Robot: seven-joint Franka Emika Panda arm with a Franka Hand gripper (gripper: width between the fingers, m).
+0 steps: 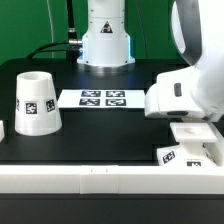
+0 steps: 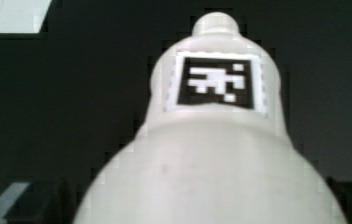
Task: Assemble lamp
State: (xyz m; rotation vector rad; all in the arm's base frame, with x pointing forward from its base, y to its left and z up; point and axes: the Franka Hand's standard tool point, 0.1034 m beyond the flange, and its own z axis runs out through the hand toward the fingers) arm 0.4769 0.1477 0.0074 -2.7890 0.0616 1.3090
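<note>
The tool was open. The white, tagged, ball-headed plastic bulb (image 2: 199, 135) was seen close before it, the white tapered plastic shade (image 1: 36, 102) well apart on the black bench (image 1: 110, 135).

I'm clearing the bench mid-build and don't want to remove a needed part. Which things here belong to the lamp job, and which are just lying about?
Lamp job:
- shade
- base
- bulb

Not part of it:
- marker board
- black table
</note>
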